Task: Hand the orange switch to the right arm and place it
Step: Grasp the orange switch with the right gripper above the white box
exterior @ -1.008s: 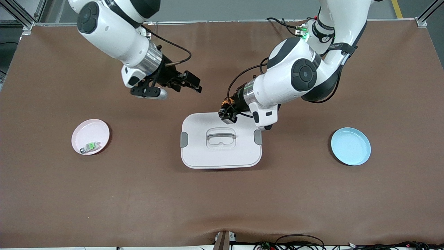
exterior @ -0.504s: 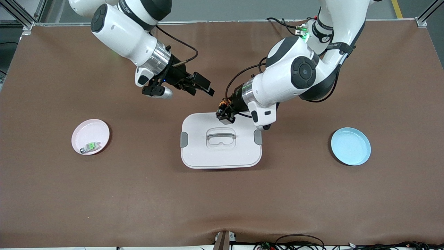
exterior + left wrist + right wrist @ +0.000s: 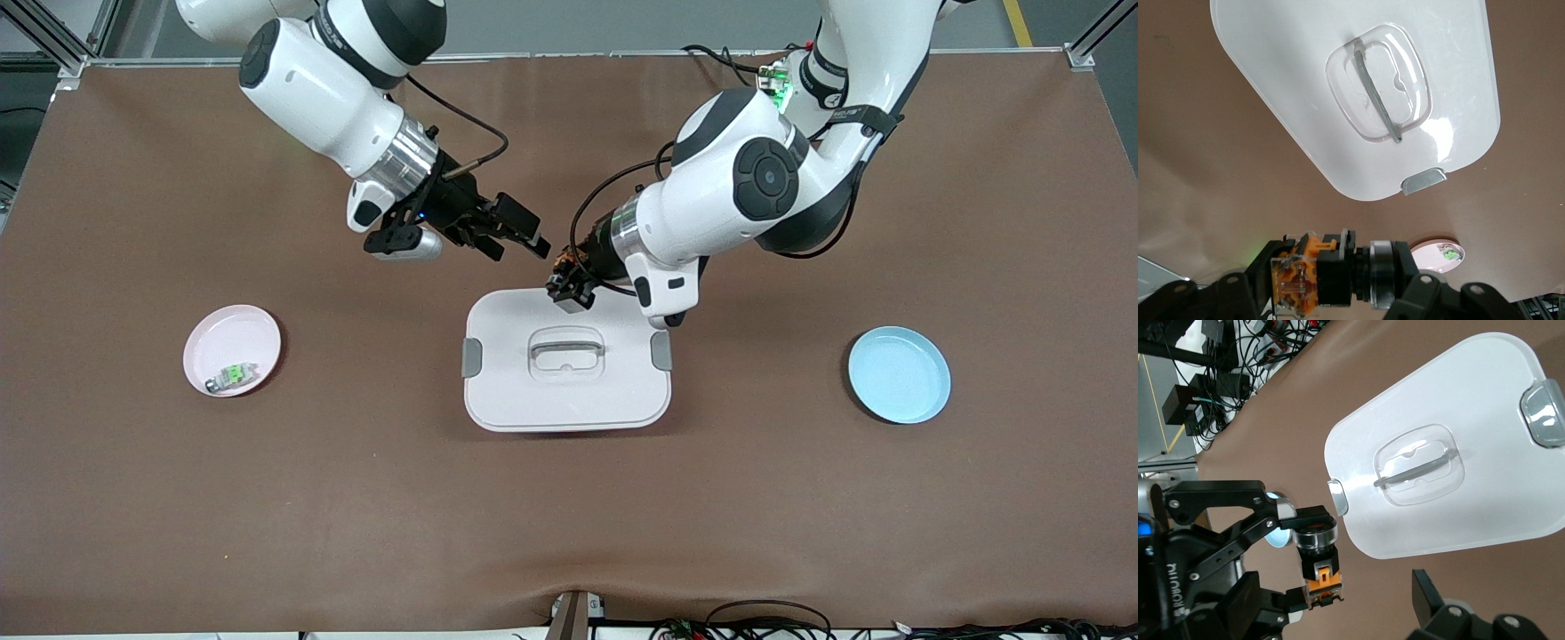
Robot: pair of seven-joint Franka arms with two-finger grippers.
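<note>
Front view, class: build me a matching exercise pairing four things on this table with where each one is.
Things:
1. orange switch
2. green-and-grey switch
3. blue plate
4. white lidded box

Places:
A. toward the left arm's end of the table, with nothing on it
B. on the pink plate, toward the right arm's end
C. mid-table, between the two plates
D. gripped by the left gripper, over the box's edge nearest the arms

Pairs: 1-D, 2-B, 3-A, 4-C. The right gripper, jaws open, hovers close to the left one.
</note>
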